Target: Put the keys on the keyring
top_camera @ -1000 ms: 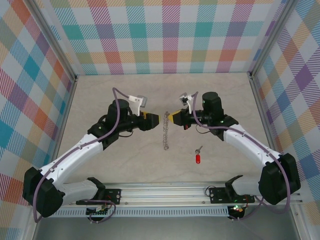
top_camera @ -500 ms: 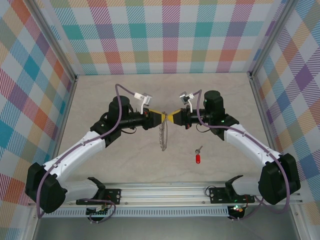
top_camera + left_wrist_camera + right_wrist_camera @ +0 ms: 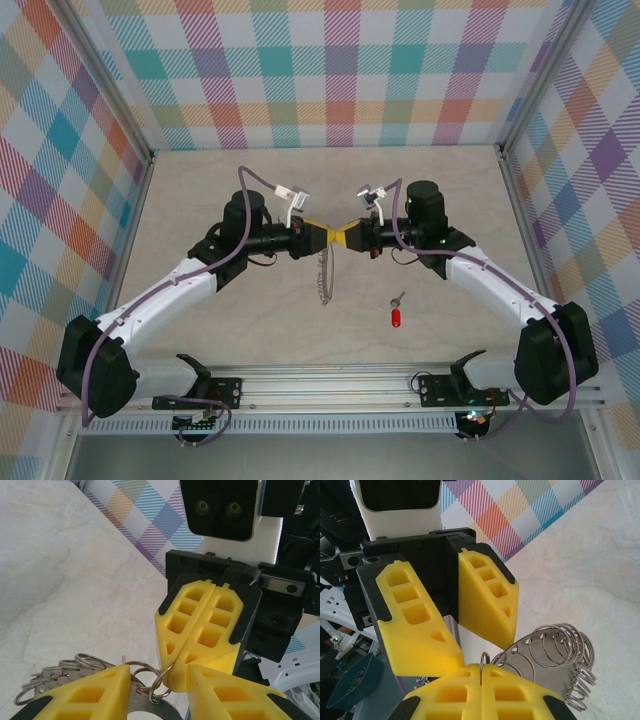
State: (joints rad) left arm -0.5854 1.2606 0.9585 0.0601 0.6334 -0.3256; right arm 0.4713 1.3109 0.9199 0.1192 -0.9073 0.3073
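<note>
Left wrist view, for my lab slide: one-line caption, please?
Shut right gripper pinches a loop of the large silver metal keyring between the left gripper's yellow fingers.

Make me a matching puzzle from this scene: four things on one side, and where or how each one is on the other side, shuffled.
Things:
1. red-headed key
2. keyring
3. left hand
4. right hand

Places or states:
A. shut tight, pinching the ring
B. lying alone on the table
C. where both hands meet
D. spread apart, astride the ring

Pairs: 1-B, 2-C, 3-D, 4-A
</note>
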